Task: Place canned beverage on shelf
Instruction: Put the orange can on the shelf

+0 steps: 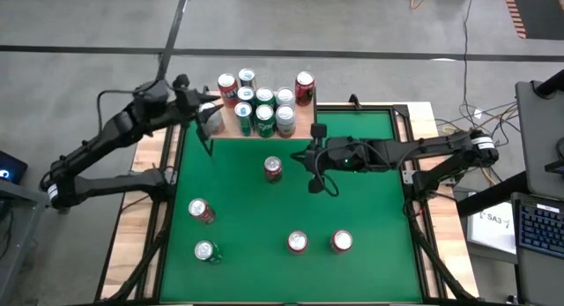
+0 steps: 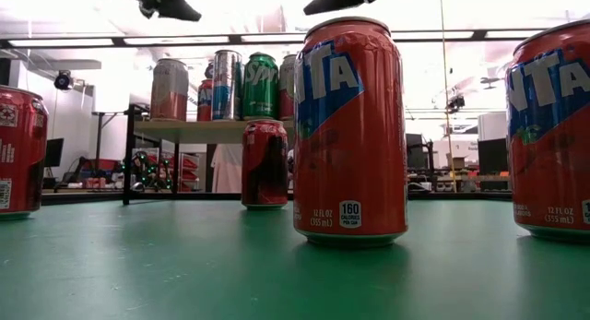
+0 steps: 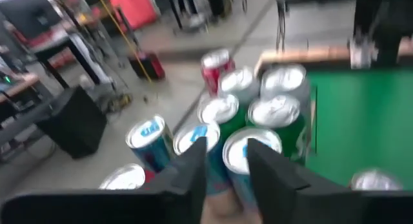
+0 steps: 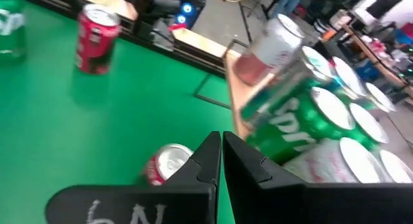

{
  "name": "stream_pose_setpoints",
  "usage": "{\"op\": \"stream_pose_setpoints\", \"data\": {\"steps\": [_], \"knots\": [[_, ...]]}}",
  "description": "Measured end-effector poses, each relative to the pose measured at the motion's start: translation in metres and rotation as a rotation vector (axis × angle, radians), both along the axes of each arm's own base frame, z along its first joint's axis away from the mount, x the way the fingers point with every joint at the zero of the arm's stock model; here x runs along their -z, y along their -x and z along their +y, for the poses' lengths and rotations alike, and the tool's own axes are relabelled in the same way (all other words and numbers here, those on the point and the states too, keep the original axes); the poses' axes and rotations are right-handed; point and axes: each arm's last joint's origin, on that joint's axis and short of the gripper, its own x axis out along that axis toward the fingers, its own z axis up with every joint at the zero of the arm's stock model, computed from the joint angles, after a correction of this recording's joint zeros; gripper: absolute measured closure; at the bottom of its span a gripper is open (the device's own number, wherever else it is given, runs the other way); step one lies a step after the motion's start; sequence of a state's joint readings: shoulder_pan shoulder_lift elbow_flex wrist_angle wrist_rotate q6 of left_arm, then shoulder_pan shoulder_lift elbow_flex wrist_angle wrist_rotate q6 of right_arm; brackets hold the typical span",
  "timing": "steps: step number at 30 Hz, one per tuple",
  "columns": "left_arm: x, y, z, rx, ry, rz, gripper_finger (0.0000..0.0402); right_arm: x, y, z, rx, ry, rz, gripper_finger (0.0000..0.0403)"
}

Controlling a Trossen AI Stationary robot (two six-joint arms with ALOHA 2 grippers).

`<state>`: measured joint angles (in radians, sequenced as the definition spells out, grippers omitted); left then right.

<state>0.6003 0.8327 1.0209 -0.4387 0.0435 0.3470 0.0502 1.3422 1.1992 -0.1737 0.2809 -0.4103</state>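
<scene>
Light-wood shelf (image 1: 304, 123) at the table's far edge holds upright cans (image 1: 263, 108).

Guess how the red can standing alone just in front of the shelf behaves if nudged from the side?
The red can stands upright and tall for its footprint, so a high nudge would likely tip it. On its side it would probably roll across the flat green table. Its glossy wall looks rigid but possibly slippery.

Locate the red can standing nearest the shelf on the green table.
In the high view, the red can stands alone on the table just in front of the shelf, left of the right tool.
</scene>
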Motion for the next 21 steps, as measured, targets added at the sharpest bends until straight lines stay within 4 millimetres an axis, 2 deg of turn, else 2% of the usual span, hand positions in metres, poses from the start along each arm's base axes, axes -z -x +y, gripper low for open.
{"op": "stream_pose_setpoints", "data": {"steps": [5,12,15,21], "knots": [[0.002,-0.012,0.015,0.003,0.006,0.180,0.0391,0.005,0.011,-0.015,-0.001,-0.018,0.011,0.0394],[-0.011,-0.015,0.040,-0.049,0.035,0.321,0.0399,0.018,0.031,-0.026,0.028,-0.058,-0.053,0.0394],[-0.011,-0.015,0.049,-0.080,0.093,0.365,0.0400,0.027,0.035,-0.028,0.036,-0.057,-0.075,0.0394],[-0.007,-0.017,0.057,-0.091,0.100,0.395,0.0401,0.042,0.040,-0.039,0.071,-0.047,-0.079,0.0394]]}}
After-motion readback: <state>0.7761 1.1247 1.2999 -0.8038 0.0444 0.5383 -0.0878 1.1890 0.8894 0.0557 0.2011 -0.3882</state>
